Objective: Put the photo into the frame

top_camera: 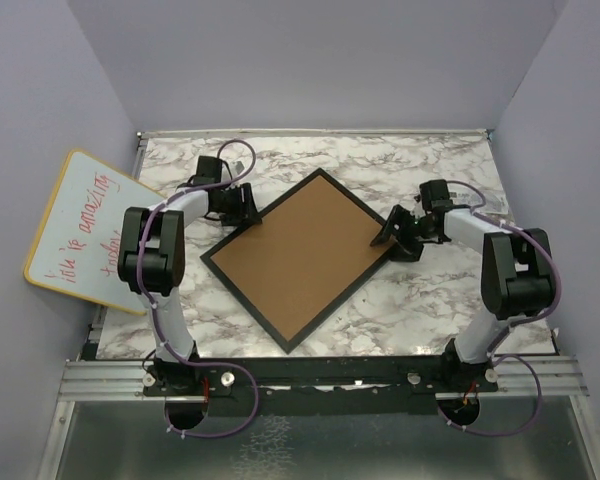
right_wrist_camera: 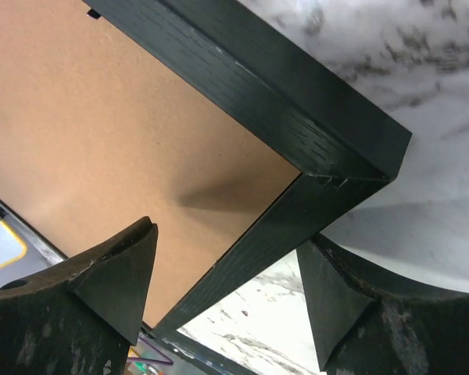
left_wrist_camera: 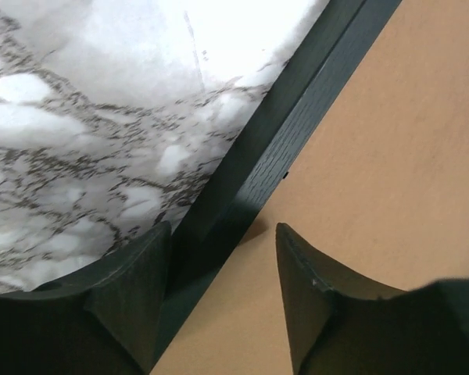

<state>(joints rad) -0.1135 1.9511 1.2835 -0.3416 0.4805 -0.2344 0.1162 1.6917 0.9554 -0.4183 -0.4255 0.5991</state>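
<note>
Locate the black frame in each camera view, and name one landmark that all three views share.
Top external: the frame lies mid-picture as a diamond, back side up.
Left wrist: one rail runs diagonally from the top right down between the fingers of the left gripper.
Right wrist: its corner sits right of centre, just above the right gripper.
Shared landmark: the brown backing board inside the frame.

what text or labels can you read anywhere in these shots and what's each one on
"life is amazing" - red handwriting on the whiteboard, first word uncertain.
"today" - second red line, same board, barely legible.
No text shows on the frame or the backing board.
</note>
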